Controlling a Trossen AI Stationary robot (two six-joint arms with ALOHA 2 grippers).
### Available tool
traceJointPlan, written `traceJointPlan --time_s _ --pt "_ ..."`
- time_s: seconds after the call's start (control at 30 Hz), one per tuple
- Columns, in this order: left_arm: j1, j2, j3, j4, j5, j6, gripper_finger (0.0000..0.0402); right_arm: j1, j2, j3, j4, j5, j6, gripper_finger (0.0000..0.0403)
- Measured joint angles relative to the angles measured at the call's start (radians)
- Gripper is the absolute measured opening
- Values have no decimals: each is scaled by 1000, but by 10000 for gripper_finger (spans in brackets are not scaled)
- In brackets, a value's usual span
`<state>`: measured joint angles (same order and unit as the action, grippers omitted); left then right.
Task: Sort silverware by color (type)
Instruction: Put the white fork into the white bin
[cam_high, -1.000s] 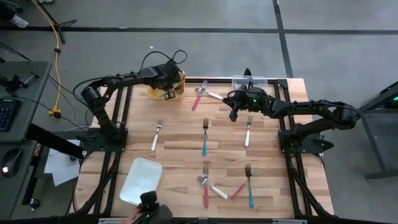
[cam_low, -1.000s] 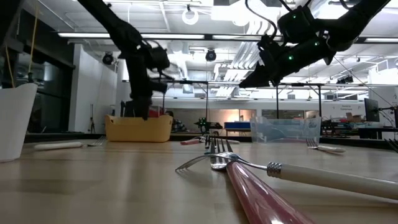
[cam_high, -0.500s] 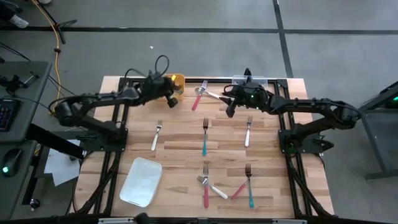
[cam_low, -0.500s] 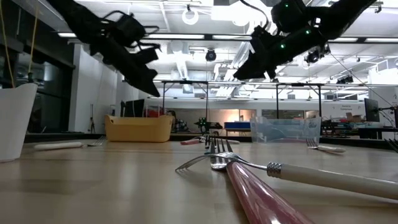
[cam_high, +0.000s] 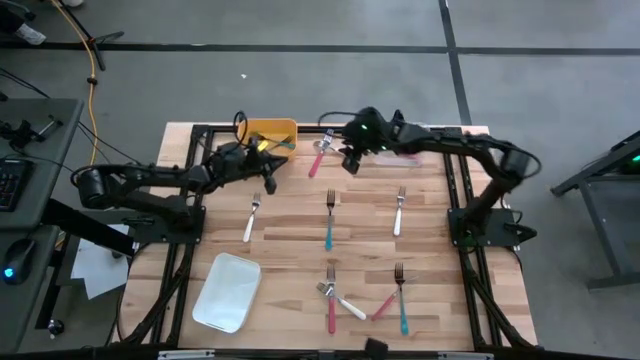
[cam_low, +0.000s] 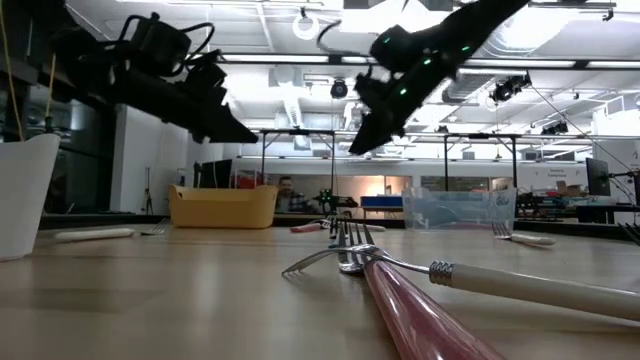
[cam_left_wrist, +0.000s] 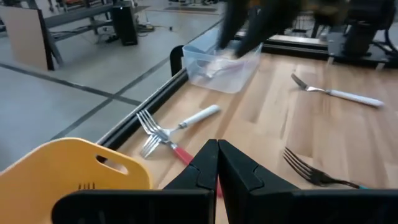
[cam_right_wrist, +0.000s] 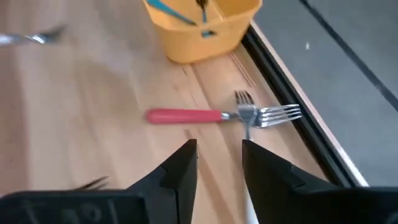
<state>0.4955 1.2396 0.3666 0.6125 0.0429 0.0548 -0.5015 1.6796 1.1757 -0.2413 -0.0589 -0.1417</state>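
Right pincer (cam_high: 349, 160) hangs above the worktop (cam_high: 290, 225) near the middle of the far edge, fingers (cam_right_wrist: 177, 168) spread with a clear gap and holding nothing, just over a red-handled fork (cam_right_wrist: 205, 115) that lies crossed with a white-handled fork (cam_high: 345, 154). Left pincer (cam_high: 268, 175) hovers off the surface toward the far left corner, its fingers (cam_left_wrist: 239, 168) pressed together and empty, just beside the yellow bin (cam_high: 270, 135).

That yellow bin sits at the far edge, left of centre, with a teal-handled piece (cam_right_wrist: 168, 9) lying inside it. A clear plastic tub (cam_low: 458, 208) stands at the far edge toward the right corner. A white tray (cam_high: 227, 291) lies tilted near the near left corner.

The silverware is small forks with silver metal heads and slim plastic handles, scattered flat on the wood. A white-handled fork (cam_high: 251, 219) lies toward the left edge, a teal-handled fork (cam_high: 329, 224) at the centre, and another white-handled one (cam_high: 399, 212) toward the right edge. Close to the near edge a red fork (cam_high: 331, 300) and a white fork (cam_high: 343, 301) cross each other, and beside them a red fork (cam_high: 383, 307) and a teal fork (cam_high: 402, 300) meet at their heads in a V
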Motion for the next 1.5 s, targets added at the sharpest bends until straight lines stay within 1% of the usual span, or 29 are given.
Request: traceJointPlan --time_s 0.13,0.27,0.37,0.43,0.67,0.83,0.93,1.0,1.07,1.2,1.23,1.33,1.43,1.5 --pt "-3 0 -60 82 1 -32 3 -26 133 147 -114 -2 -46 144" --pt "-3 0 -112 151 0 -42 3 -48 257 285 -225 -3 -55 173" --pt "-3 0 -131 171 0 -48 3 -69 353 379 -309 -3 -82 189" --pt "-3 0 -136 172 0 -52 3 -78 413 430 -338 -3 -105 192" --pt "-3 0 -139 172 0 -52 3 -98 553 561 -429 -2 -129 192" --pt "-3 0 -139 172 0 -52 3 -104 590 577 -461 -2 -130 191" --pt "-3 0 -139 172 0 -52 3 -110 596 569 -460 -15 -127 176" --pt "-3 0 -139 171 -1 -52 3 -115 596 565 -461 -40 -121 153" --pt "-3 0 -139 171 -1 -52 3 -118 596 564 -466 -51 -117 123" --pt "-3 0 -139 172 -6 -54 3 -121 596 564 -470 -81 -118 48" --pt "-3 0 -139 173 -20 -59 3 -121 594 565 -470 -80 -121 41" --pt "-5 1 -139 177 -74 -71 3 -117 582 563 -481 -68 -125 41" --pt "-5 1 -139 177 -78 -72 3 -110 552 558 -487 -71 -121 41" --pt "-5 1 -139 177 -72 -80 3 -102 520 531 -463 -84 -103 41"
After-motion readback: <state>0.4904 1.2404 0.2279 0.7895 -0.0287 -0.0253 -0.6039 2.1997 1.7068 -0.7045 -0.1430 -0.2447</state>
